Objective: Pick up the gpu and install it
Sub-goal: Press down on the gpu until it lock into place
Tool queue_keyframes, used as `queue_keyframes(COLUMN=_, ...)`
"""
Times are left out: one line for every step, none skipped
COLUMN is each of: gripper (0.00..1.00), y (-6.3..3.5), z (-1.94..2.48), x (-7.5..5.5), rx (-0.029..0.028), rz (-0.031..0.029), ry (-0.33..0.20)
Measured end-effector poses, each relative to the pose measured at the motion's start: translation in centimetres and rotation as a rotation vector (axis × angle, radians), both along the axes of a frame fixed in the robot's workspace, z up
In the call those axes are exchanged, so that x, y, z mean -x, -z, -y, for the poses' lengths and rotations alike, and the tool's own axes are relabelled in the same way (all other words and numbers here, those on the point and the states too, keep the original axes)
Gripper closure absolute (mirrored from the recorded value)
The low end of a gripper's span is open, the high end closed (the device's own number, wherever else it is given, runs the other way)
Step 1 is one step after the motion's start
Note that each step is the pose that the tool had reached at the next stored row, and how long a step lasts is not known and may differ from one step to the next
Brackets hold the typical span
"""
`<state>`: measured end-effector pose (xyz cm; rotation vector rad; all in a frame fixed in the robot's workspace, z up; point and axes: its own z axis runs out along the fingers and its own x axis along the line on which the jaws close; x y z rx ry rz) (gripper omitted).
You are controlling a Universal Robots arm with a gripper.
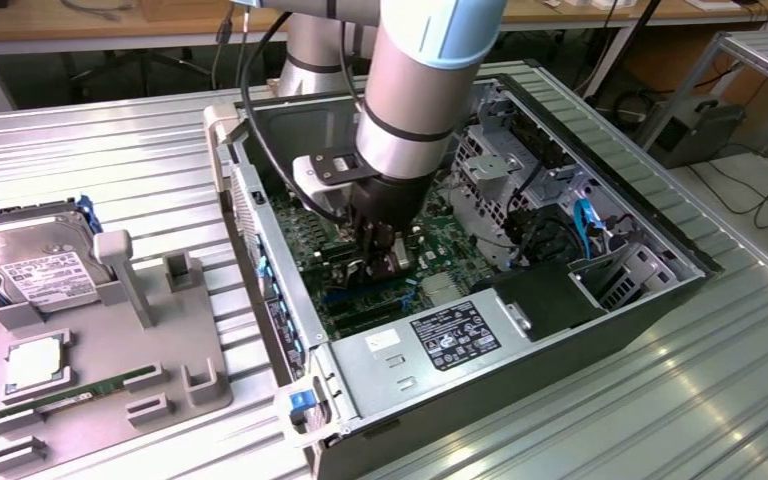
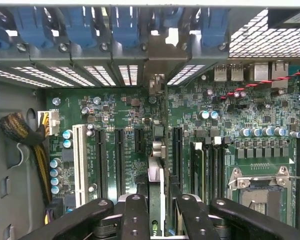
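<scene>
In the wrist view the gpu (image 2: 157,175) appears edge-on as a thin dark card. It runs from between my fingers toward the case's rear wall, and its pale metal bracket (image 2: 171,37) stands among the blue slot clips. My gripper (image 2: 161,220) is shut on the card, with one black finger (image 2: 135,215) on each side. The card stands upright over the green motherboard (image 2: 115,110), in line with a dark expansion slot; whether it is seated I cannot tell. In the exterior view my gripper (image 1: 381,258) reaches down inside the open computer case (image 1: 518,340).
A white slot (image 2: 80,165), a CPU socket (image 2: 262,187) and a yellow-black cable bundle (image 2: 25,135) flank the card. Left of the case in the exterior view, a grey fixture (image 1: 157,380) holds a silver hard drive (image 1: 37,265) and a green memory stick (image 1: 77,390).
</scene>
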<state>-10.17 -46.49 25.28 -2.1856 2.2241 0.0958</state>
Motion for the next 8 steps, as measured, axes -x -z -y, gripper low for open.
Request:
queue_keyframes(gripper=0.74, y=0.16, z=0.0, x=0.0, rx=-0.0001, rz=-0.0005, ry=0.0)
queue_keyframes(gripper=0.74, y=0.32, z=-0.01, x=-0.01, rx=-0.0012, rz=-0.0006, ry=0.0)
queue_keyframes(gripper=0.74, y=0.32, z=0.0, x=0.0, rx=-0.0006, rz=-0.0013, ry=0.0)
queue_keyframes(gripper=0.74, y=0.34, z=0.0, x=0.0, rx=-0.0006, rz=-0.0018, ry=0.0)
queue_keyframes(gripper=0.74, y=0.34, z=0.0, x=0.0, rx=-0.0004, rz=-0.0021, ry=0.0)
queue_keyframes(gripper=0.74, y=0.34, z=0.0, x=0.0, rx=-0.0006, rz=-0.0023, ry=0.0)
queue_keyframes(gripper=0.74, y=0.38, z=-0.02, x=-0.01, rx=-0.0018, rz=-0.0018, ry=0.0)
queue_keyframes(gripper=0.72, y=0.34, z=-0.01, x=0.0, rx=-0.0012, rz=-0.002, ry=0.0)
